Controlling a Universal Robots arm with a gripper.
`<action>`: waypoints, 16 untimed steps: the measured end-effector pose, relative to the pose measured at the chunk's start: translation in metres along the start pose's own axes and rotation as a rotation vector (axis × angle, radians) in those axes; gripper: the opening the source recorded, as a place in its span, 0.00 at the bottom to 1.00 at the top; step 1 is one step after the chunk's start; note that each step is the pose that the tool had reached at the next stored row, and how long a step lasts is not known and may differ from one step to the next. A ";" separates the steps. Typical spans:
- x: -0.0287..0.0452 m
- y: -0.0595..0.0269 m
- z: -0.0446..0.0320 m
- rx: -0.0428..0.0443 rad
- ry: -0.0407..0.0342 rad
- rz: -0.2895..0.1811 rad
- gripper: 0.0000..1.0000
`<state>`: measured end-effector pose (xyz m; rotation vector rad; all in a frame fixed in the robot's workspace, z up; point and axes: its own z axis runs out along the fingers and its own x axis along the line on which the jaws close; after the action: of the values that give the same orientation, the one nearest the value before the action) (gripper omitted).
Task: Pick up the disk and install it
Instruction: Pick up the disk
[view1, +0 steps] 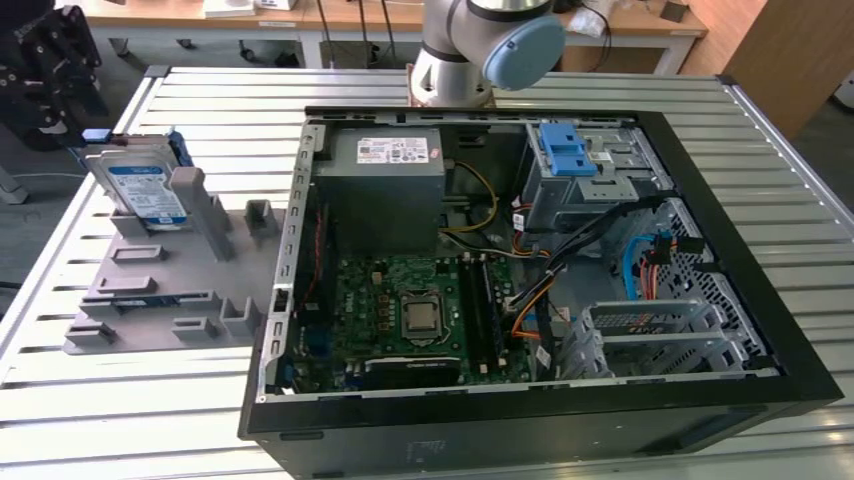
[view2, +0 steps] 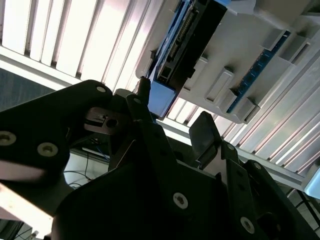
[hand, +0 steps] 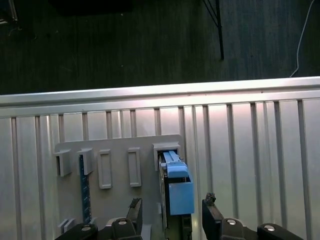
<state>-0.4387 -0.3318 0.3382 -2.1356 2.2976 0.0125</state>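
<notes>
Jaws are seen partly open in the first wrist view, nothing held; one disk (hand: 178, 189) is stood on edge in one grey holder (hand: 117, 156), flanked by two fingers (hand: 135, 207), a gap left on each side. In the second wrist view the gripper (view2: 173, 102) is placed at the disk's end. In the exterior view, no bare table is left between holder and one open case (view1: 534, 430)

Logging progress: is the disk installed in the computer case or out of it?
Out. The disk stands on edge in the grey holder beside the case; the open end effector straddles it.
</notes>
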 end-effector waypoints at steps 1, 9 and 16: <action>-0.0003 0.0005 0.0010 -0.0001 0.0000 0.000 0.59; -0.0013 0.0038 0.0112 0.0003 -0.0009 0.000 0.59; -0.0022 0.0059 0.0179 0.0009 -0.0026 0.000 0.59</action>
<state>-0.4444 -0.3290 0.3204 -2.1338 2.2959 0.0141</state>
